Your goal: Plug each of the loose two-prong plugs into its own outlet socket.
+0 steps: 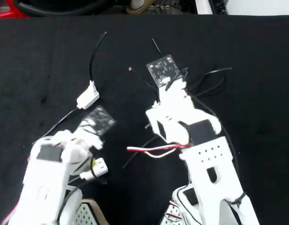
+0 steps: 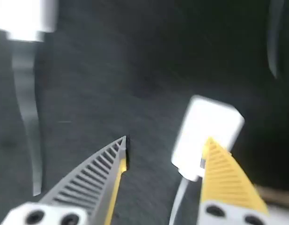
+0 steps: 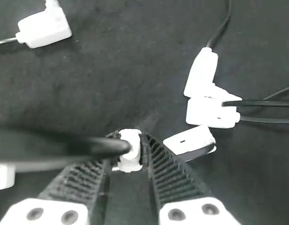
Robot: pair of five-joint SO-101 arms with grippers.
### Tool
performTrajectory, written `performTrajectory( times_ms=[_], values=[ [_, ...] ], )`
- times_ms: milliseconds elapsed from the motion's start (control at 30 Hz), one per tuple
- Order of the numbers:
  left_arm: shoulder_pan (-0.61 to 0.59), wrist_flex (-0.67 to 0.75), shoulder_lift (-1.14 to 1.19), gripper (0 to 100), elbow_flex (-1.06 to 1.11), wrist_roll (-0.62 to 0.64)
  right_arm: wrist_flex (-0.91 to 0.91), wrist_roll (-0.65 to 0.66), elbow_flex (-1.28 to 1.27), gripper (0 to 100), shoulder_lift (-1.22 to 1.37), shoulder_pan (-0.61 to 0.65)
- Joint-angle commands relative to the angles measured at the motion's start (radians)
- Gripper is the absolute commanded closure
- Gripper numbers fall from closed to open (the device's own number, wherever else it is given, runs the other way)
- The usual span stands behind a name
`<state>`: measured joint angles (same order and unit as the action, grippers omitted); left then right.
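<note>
The right pincer [image 3: 129,139] clamps a small white plug [image 3: 130,159] by its body, ready for the slotted block [image 3: 188,140], seemingly a socket, just beside it on the bench [image 1: 41,56], while the left pincer [image 2: 165,147] gapes wide beside another white connector [image 2: 207,131].

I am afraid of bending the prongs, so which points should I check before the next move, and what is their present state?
1. Right end effector shut on the held plug: ok.
2. Held plug's prongs straight: cannot tell.
3. Left end effector open: ok.
4. Loose plug centred in the left end effector: not ok, it lies by the yellow finger.
5. Black cable clear of the right fingers: not ok, it crosses one.
</note>
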<state>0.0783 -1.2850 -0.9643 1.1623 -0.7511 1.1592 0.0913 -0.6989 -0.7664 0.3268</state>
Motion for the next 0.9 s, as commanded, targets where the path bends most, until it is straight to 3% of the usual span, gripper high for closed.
performTrajectory(
  times_ms=[0,133,333,667,867],
  values=[
    [0.085,-0.003,0.141,74,-0.068,-0.077,-0.003,-0.002,0.065,98.6,0.028,-0.028],
    [0.137,0.075,0.218,74,-0.048,-0.091,-0.005,-0.002,0.064,98.6,0.027,-0.028],
    [0.093,0.230,0.293,74,-0.012,-0.091,-0.005,0.014,0.059,98.6,0.025,-0.025],
    [0.064,0.236,0.399,75,-0.019,-0.089,-0.005,0.012,0.059,98.6,0.025,-0.025],
    [0.076,0.253,0.402,95,-0.053,0.058,-0.005,0.011,0.059,98.6,0.025,-0.026]
  ],
)
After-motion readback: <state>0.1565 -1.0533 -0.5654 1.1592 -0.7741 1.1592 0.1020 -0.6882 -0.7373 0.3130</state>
